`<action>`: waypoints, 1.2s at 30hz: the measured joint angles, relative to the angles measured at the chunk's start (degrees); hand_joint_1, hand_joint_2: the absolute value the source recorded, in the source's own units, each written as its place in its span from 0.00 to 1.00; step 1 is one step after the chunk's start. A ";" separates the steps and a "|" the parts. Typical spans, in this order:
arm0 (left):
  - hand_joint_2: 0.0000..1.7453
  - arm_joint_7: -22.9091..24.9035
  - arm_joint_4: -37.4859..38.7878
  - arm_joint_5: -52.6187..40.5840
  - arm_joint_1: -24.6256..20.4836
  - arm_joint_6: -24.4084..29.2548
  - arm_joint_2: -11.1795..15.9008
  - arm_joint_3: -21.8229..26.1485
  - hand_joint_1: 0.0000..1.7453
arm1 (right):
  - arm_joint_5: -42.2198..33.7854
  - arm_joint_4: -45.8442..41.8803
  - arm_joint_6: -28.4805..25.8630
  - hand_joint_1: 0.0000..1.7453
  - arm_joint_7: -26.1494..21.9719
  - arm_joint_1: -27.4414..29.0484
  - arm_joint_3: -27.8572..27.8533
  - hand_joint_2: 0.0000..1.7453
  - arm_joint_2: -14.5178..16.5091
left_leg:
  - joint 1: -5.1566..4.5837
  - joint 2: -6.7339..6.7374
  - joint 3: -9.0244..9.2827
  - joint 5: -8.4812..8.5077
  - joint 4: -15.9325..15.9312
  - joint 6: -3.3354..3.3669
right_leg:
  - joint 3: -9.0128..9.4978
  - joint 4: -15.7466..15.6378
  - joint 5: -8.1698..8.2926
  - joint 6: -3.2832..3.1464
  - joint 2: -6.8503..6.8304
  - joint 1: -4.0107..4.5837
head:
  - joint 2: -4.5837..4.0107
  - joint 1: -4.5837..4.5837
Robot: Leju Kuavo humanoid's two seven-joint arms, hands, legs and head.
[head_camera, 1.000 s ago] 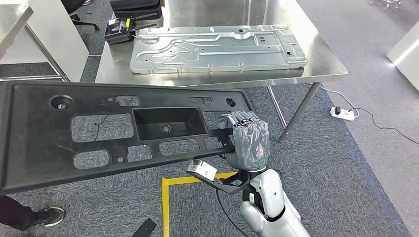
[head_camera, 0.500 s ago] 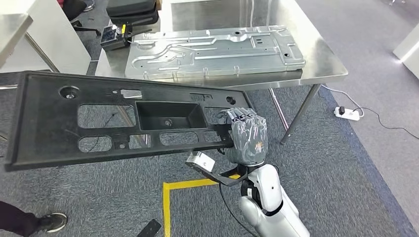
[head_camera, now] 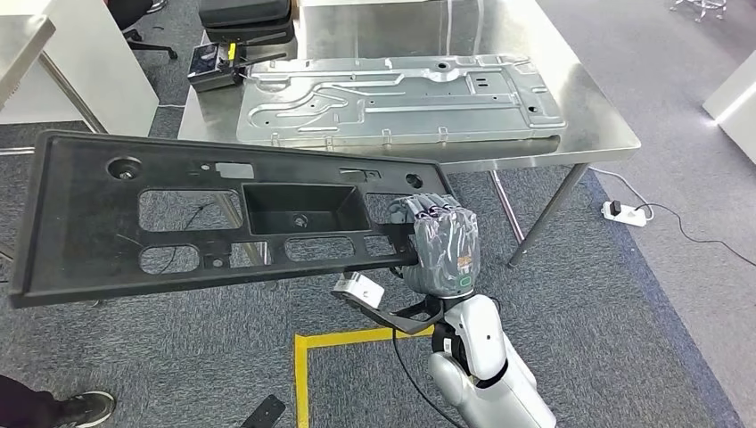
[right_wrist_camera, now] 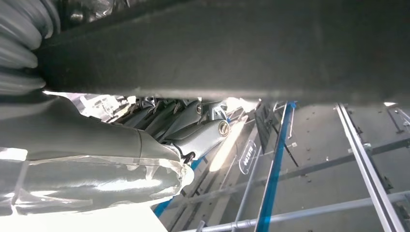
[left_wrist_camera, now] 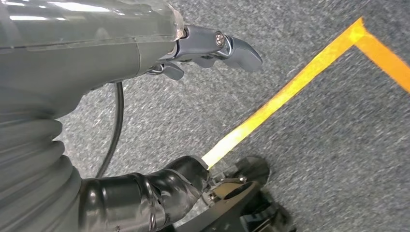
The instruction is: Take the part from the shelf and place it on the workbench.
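Right hand point(head_camera: 443, 245) grips the black part point(head_camera: 178, 223) by its right end, holding it tilted in the air, near side of the workbench point(head_camera: 588, 107). Left hand point(left_wrist_camera: 145, 53) hangs over carpet with fingers loosely apart, holding nothing.

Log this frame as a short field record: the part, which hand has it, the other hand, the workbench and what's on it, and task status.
part: long black plastic panel with cutouts and a central recess, carried tilted in the air
right hand: grips the panel's right end
left hand: holds nothing, hangs over grey carpet with yellow floor tape
workbench: steel table ahead of the robot
on workbench: large silver metal plate, small black device at its left end
status: panel not yet on the workbench
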 joint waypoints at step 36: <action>1.00 -0.04 0.04 -0.05 0.15 0.04 -0.19 -1.22 0.00 | 0.38 0.33 -0.09 1.00 0.60 1.44 -0.87 1.00 -1.34 | 0.09 -0.10 1.74 -1.37 -0.03 0.04 | -3.50 1.36 4.60 -0.44 0.09 0.02 | -0.01 -0.26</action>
